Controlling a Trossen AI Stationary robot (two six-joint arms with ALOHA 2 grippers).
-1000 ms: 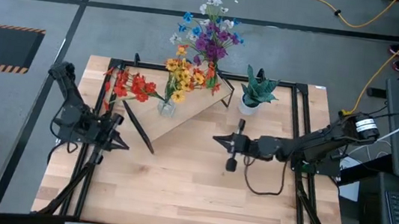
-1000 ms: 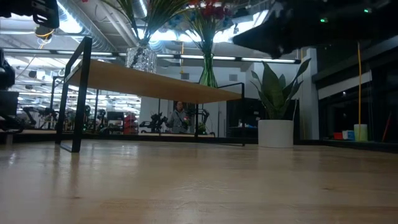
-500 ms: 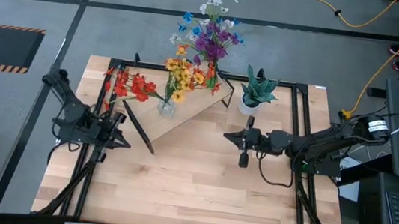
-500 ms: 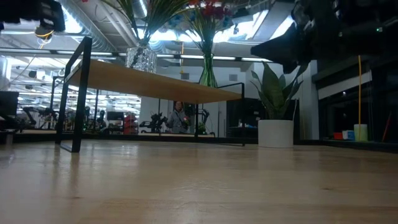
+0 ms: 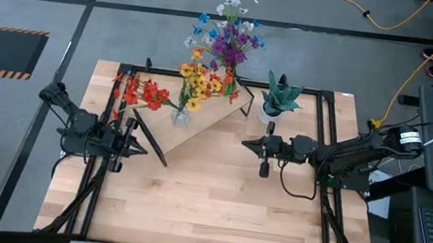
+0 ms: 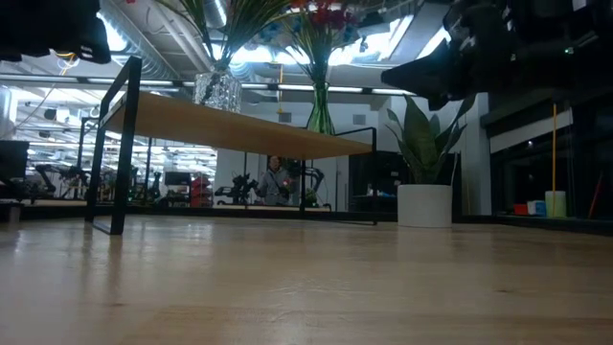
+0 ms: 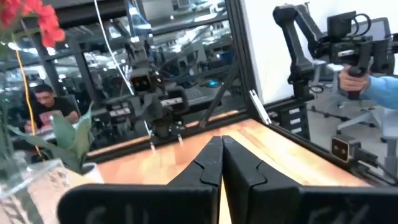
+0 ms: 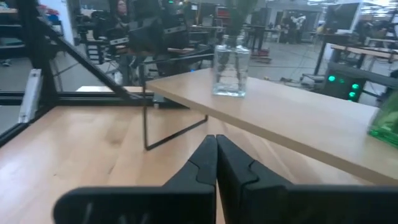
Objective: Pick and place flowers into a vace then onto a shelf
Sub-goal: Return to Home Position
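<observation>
The light-wood shelf [image 5: 210,121] stands slantwise on thin black legs at the table's far middle. On it, a clear glass vase [image 5: 180,117] holds red, orange and yellow flowers [image 5: 173,88] by their stems. A green vase [image 6: 320,110] holds purple, blue and white flowers [image 5: 228,37]. My left gripper [image 5: 143,150] is shut and empty, hanging above the table just left of the shelf's near leg. My right gripper [image 5: 245,144] is also shut and empty. It points level toward the shelf from the right, near its right end. In the right wrist view the glass vase [image 8: 231,68] stands ahead of the fingers.
A spiky green plant in a white pot [image 5: 278,100] stands right of the shelf, close to my right arm. Black frame rails [image 5: 323,150] run along the table's sides. People show beyond the table [image 7: 367,56]. The near half of the tabletop [image 5: 206,210] is bare wood.
My right gripper has drawn back toward the table's right edge, away from the shelf, staying shut and level. My left arm has swung, carrying its shut gripper slightly toward the far edge and the shelf's near leg. The shelf, vases and flowers have not moved.
</observation>
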